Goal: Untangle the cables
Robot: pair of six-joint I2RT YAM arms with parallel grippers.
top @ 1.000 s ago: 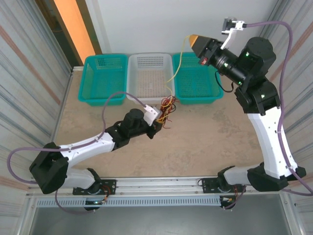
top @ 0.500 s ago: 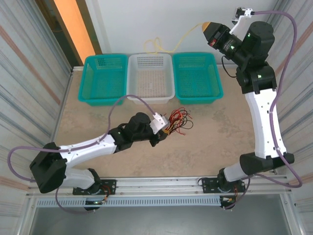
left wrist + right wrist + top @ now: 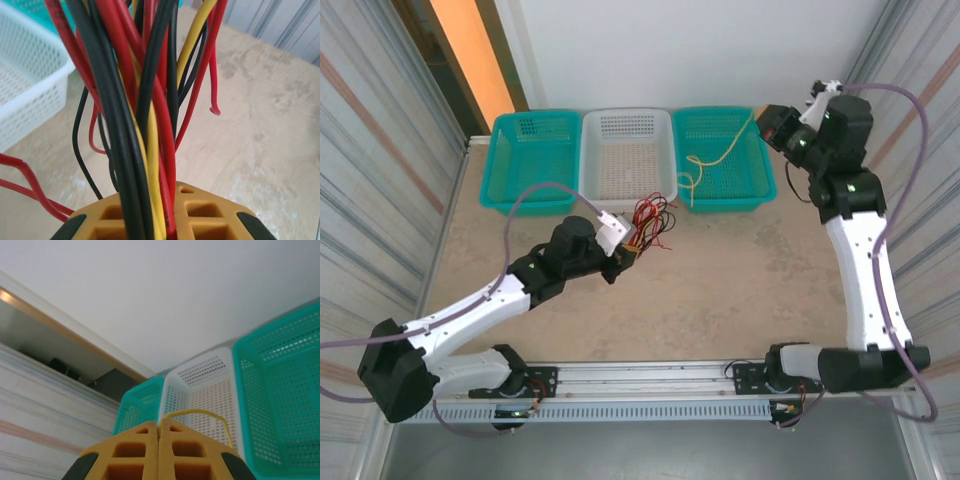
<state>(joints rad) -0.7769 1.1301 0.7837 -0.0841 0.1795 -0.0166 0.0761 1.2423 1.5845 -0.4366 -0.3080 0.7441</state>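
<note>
Cables point(image 3: 650, 216) in red, black and yellow sit in a bunch just in front of the white basket point(image 3: 590, 150). From above, you see the left gripper point(image 3: 630, 246) clamped on that bunch, well above the table point(image 3: 740, 270). The right gripper point(image 3: 766, 122) is up by the right green basket point(image 3: 765, 190). It pinches 1 yellow cable point(image 3: 720, 155), which hangs down into that basket, apart from the bunch.

From the left wrist, 2 orange fingers point(image 3: 205, 220) squeeze many strands at once, all crossed over each other.

From the right wrist, the fingers are pressed together, and a thin yellow loop pokes out from between them.

It looks like you are on the step of putting away 1 freed cable. Next, you probably need to open the right gripper so the yellow one drops in. Then reach for just 1 more strand, while the left side holds the bunch tight.
</note>
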